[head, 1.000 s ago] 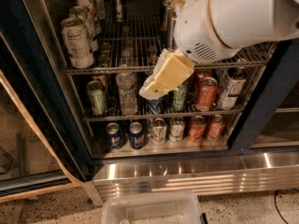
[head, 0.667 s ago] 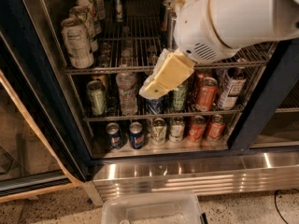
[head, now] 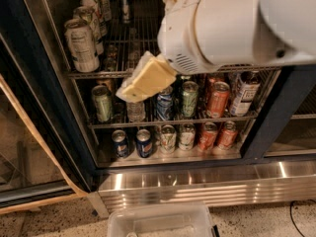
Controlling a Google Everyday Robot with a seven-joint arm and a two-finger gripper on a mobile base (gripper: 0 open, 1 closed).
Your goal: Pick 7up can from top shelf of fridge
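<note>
Hovering jaws right of 7up can (head: 82,46), apart, before top shelf (head: 94,74).

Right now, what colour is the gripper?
Pale yellow, camera view; the gripper hangs before the top shelf.

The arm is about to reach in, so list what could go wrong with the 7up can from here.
1. The 7up can stands front left on the top shelf, close before similar pale cans; the claw might bump or take a neighbour.
2. The claw hangs right of the can, about level with the shelf's front rail, and could catch it.
3. The bulky white arm hides much of the shelf, so the view may worsen.
</note>
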